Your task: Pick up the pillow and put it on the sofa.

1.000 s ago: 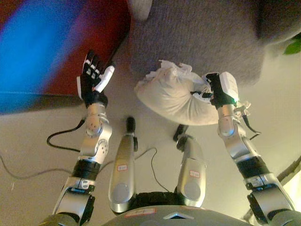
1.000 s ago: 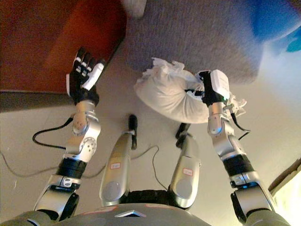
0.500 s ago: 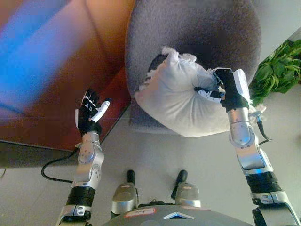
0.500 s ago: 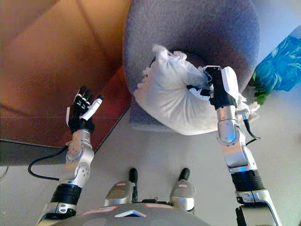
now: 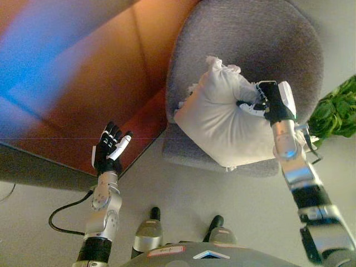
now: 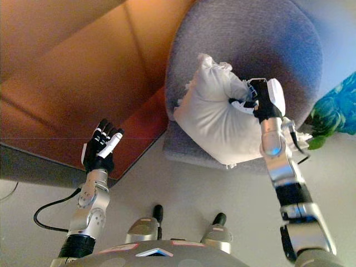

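Note:
A plump white pillow [image 5: 219,122] with bunched corners hangs in front of a round grey sofa seat [image 5: 245,39], its lower part over the seat's front edge. My right hand [image 5: 271,103] is shut on the pillow's right side, fingers pinching the fabric; it also shows in the right eye view [image 6: 261,103]. My left hand [image 5: 109,149] is open and empty, held up at the lower left before a reddish-brown wooden surface [image 5: 83,100].
The reddish-brown wooden furniture fills the left and upper left, with its dark lower edge [image 5: 44,167] running toward the sofa. A green leafy plant [image 5: 336,111] stands right of the sofa. Pale floor [image 5: 222,189] lies below.
The camera view has risen and shifted, showing more of the sofa seat. My right hand has carried the pillow up and over the seat's front. My left hand stays open.

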